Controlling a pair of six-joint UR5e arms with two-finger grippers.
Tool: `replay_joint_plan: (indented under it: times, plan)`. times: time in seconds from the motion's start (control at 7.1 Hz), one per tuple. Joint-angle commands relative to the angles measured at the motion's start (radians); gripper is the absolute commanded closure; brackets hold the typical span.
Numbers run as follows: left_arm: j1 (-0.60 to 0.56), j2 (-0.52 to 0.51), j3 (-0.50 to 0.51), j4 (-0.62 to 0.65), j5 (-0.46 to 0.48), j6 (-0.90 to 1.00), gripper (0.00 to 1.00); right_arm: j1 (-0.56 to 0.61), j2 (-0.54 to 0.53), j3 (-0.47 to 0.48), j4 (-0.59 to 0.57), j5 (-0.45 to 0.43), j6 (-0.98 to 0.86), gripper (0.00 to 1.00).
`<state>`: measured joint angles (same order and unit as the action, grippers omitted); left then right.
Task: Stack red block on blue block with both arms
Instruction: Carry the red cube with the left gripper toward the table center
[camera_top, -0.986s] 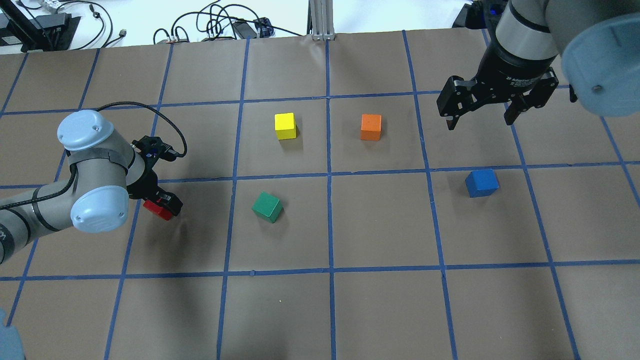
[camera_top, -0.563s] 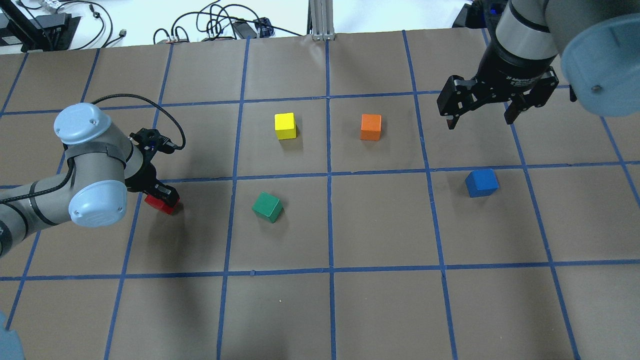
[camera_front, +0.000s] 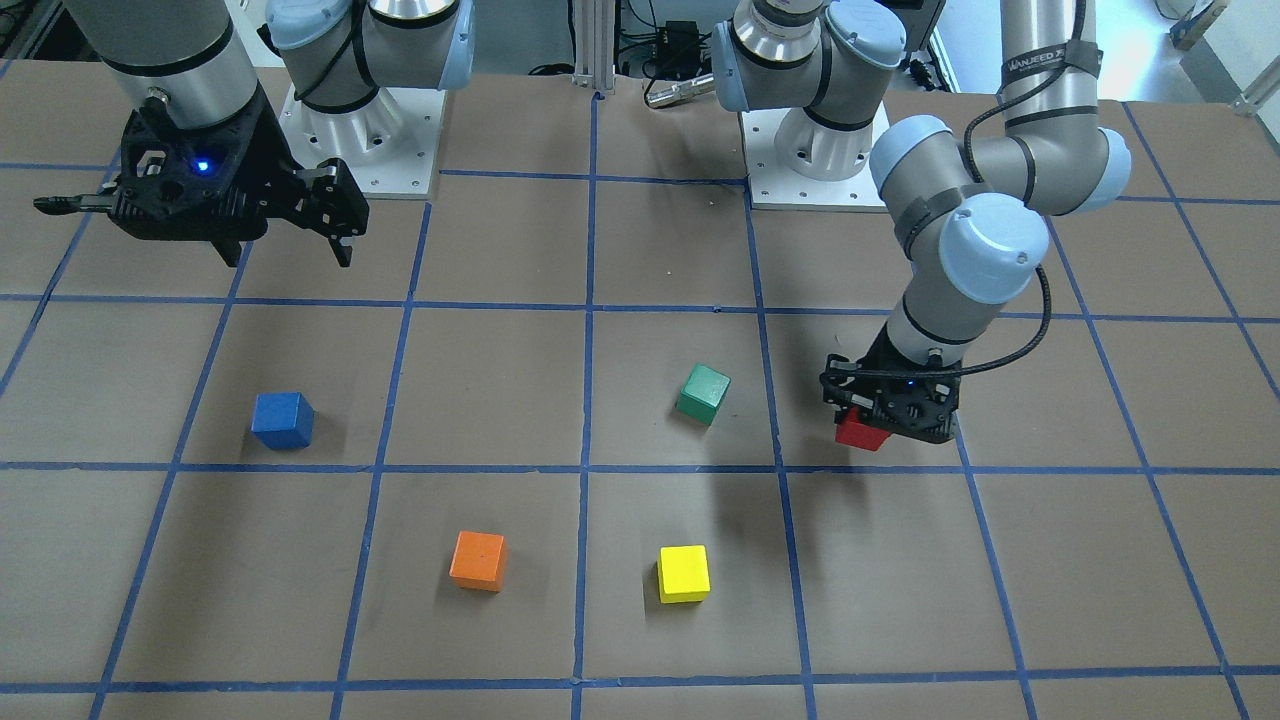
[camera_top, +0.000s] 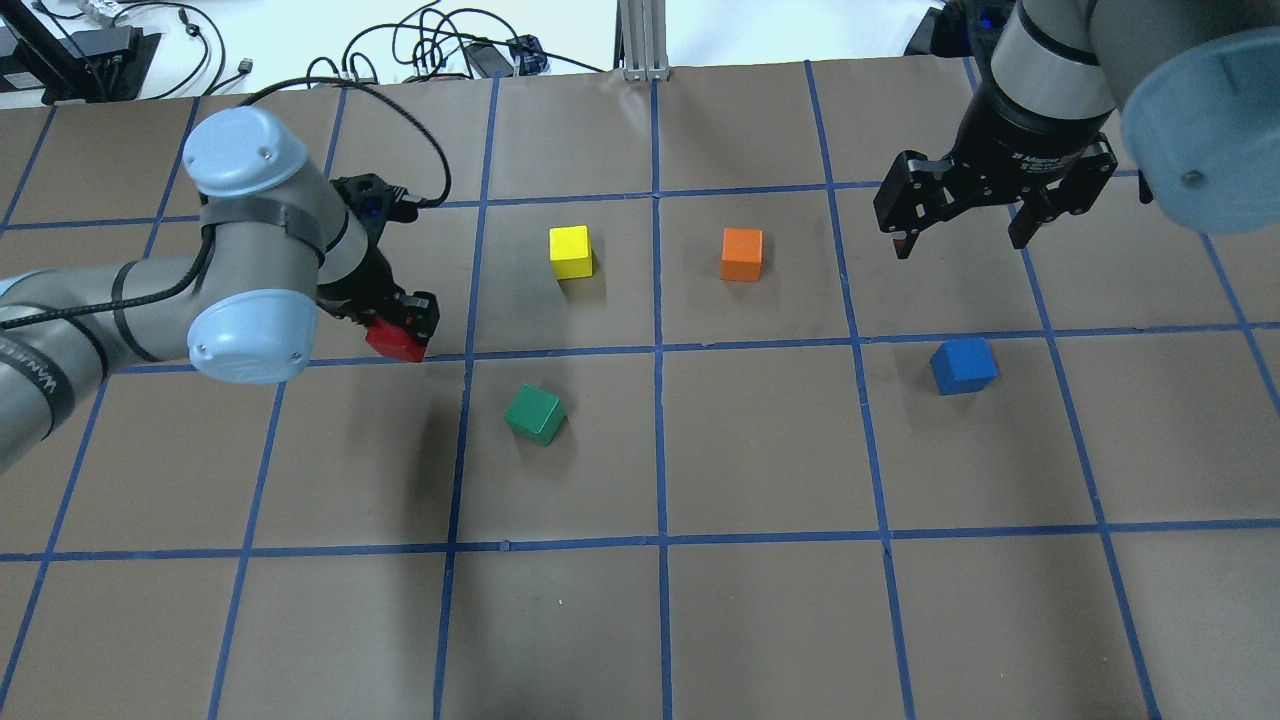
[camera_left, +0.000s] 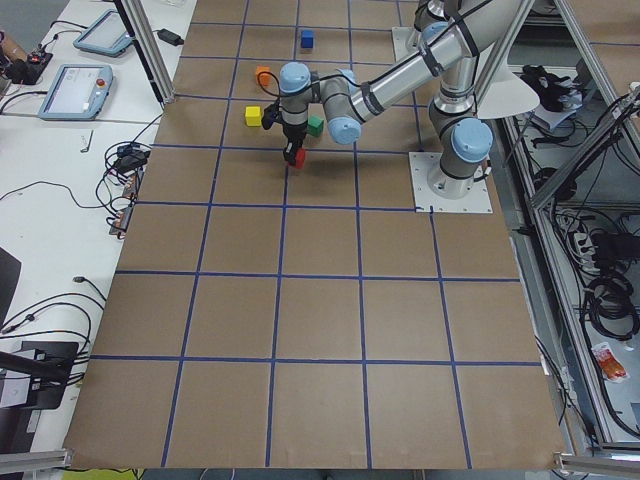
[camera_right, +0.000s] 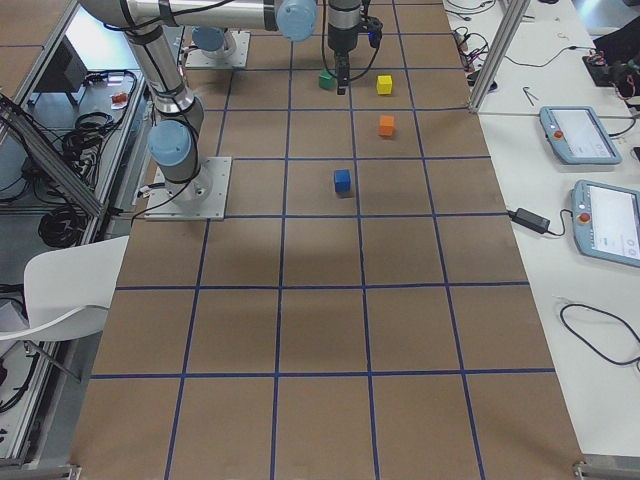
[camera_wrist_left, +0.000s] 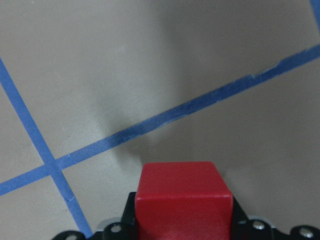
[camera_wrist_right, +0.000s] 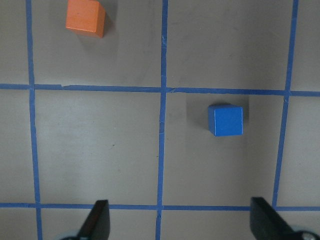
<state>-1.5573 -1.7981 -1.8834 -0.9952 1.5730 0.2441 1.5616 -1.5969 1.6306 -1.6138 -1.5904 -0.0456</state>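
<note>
My left gripper (camera_top: 400, 325) is shut on the red block (camera_top: 393, 341) and holds it above the table, left of the green cube. The red block also shows in the front-facing view (camera_front: 860, 430) and fills the bottom of the left wrist view (camera_wrist_left: 182, 197). The blue block (camera_top: 963, 365) sits on the table at the right; it also shows in the front-facing view (camera_front: 282, 419) and the right wrist view (camera_wrist_right: 225, 120). My right gripper (camera_top: 965, 225) is open and empty, high above the table, beyond the blue block.
A green cube (camera_top: 535, 414) lies near the red block's right. A yellow cube (camera_top: 571, 252) and an orange cube (camera_top: 742, 254) sit further back in the middle. Blue tape lines grid the brown table (camera_top: 760, 450).
My left gripper has lifted the red block off the table and carried it up and to the right, towards the middle. The right arm has not moved.
</note>
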Motion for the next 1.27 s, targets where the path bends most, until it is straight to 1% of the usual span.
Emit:
replay_joint_plan:
  times: [0.0,0.28,0.42,0.56,0.7,1.13]
  plan:
    - [-0.224,-0.061,0.151,-0.072,0.001,-0.268,1.0,0.0,0.0,0.0,-0.002,0.001,0.0,0.0]
    - [-0.314,-0.147,0.202,-0.057,0.001,-0.407,1.0,-0.002,0.0,0.002,0.0,-0.003,-0.005,0.0]
    - [-0.323,-0.183,0.21,-0.042,-0.002,-0.432,1.0,-0.002,0.0,0.002,0.0,-0.003,-0.005,0.0]
    - [-0.355,-0.216,0.216,0.002,-0.005,-0.51,1.0,-0.003,0.002,0.002,0.0,-0.003,-0.005,0.0]
    - [-0.381,-0.245,0.225,0.041,-0.004,-0.537,1.0,-0.005,0.002,0.002,0.002,-0.003,-0.005,0.0]
    - [-0.389,-0.338,0.292,0.049,-0.005,-0.549,1.0,-0.006,0.0,0.021,-0.002,-0.006,-0.003,0.0]
